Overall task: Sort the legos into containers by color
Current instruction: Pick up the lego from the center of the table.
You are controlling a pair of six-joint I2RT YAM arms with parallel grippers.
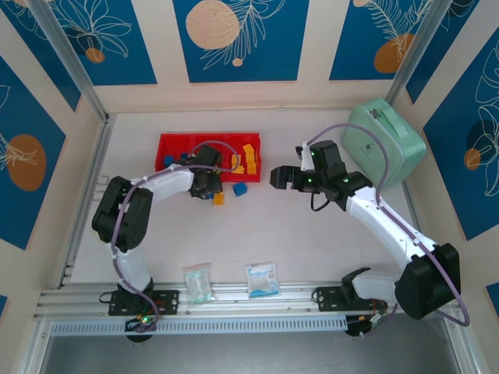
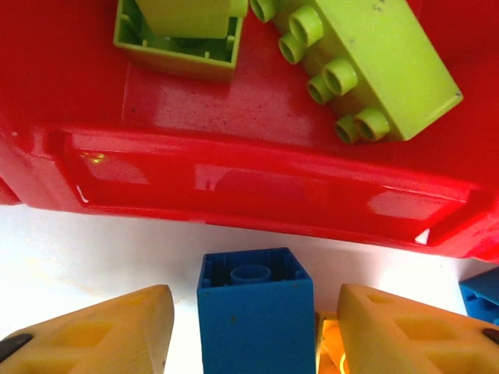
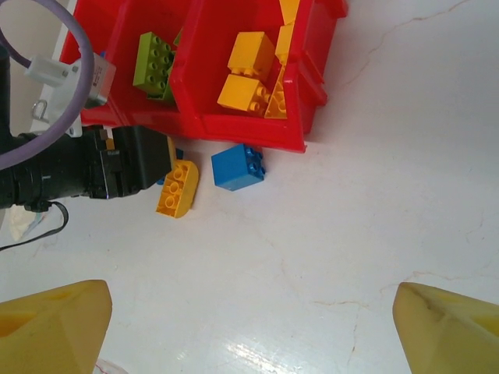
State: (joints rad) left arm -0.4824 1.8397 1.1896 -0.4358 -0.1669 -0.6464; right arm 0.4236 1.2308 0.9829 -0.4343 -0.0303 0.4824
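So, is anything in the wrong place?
Yes. Three bricks lie on the table outside the red tray, just by its front wall: a blue brick, a yellow brick, and another blue one between the fingers of the left tool, not yet gripped.

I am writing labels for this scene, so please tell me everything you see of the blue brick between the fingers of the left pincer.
The blue brick is a small square block of glossy plastic. The face toward the red tray is open and hollow with a round tube inside; no studs show. It rests on the white table, close to the tray's wall. The left pincer straddles it, fingers on either side with gaps, not touching. A yellow brick lies at its right.
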